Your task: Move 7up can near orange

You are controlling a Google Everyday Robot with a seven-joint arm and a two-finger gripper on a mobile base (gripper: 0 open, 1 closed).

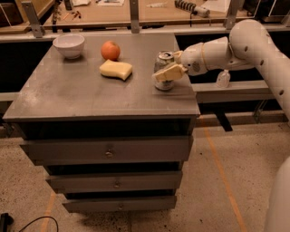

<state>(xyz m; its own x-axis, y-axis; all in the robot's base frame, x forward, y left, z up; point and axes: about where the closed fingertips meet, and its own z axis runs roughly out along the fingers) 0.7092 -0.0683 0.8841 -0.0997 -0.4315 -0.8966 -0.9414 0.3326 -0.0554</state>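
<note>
Floor (235, 195): speckled pale stone, with an orange tape line (223, 174) running away from the front-right corner of the tabletop.
Cabinet (108, 149): grey metal with three drawers stacked under the front edge.
Tabletop (68, 93): dull grey, scuffed and flat.
Workbench (149, 13): wooden, behind the back edge, with tools and papers lying on it and metal posts along its front.
My arm (253, 41): white, reaching in over the right edge from the right.
Ledge (235, 88): a grey rail beyond the right edge, with a clear bottle (222, 79) standing on it.
Bowl (69, 45): white, at the back-left corner.
Sponge (116, 69): pale yellow, just in front of the orange and toward the middle.
Orange (110, 50): near the back edge, about midway along it.
7up can (163, 59): upright near the right edge, about halfway between back and front, well apart from the orange.
My gripper (165, 65): at the can, spread apart around it, with one tan finger (168, 72) across its front and the other behind its right shoulder.
Cable (27, 223): black, on the floor below the front-left corner.
</note>
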